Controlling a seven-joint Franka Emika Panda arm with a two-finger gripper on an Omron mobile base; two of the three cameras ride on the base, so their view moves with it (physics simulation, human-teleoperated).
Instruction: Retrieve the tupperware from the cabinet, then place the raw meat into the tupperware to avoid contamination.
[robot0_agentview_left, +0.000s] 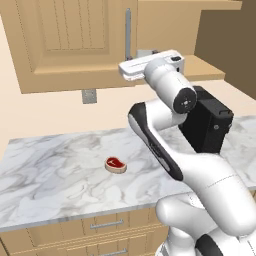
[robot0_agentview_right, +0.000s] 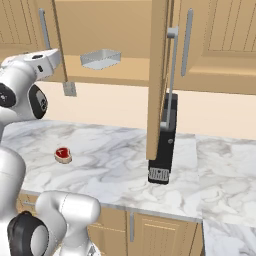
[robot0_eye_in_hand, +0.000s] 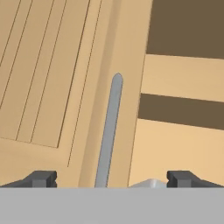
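Marble counter (robot0_agentview_left: 60, 180) bears raw meat (robot0_agentview_left: 115, 164); tool (robot0_eye_in_hand: 111, 179) released facing cabinet (robot0_eye_in_hand: 52, 87) handle (robot0_eye_in_hand: 109, 131)

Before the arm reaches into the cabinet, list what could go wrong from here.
1. The open gripper faces the closed left door's handle, so it could bump it.
2. The tupperware sits near the shelf's front edge; a nudge might drop it.
3. The open door overhangs the coffee machine, crowding arm swings.

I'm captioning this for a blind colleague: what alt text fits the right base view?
A pale grey tupperware sits on the shelf of an open light-wood cabinet, one door swung out edge-on. Below, raw meat lies on the marble counter beside a black coffee machine.
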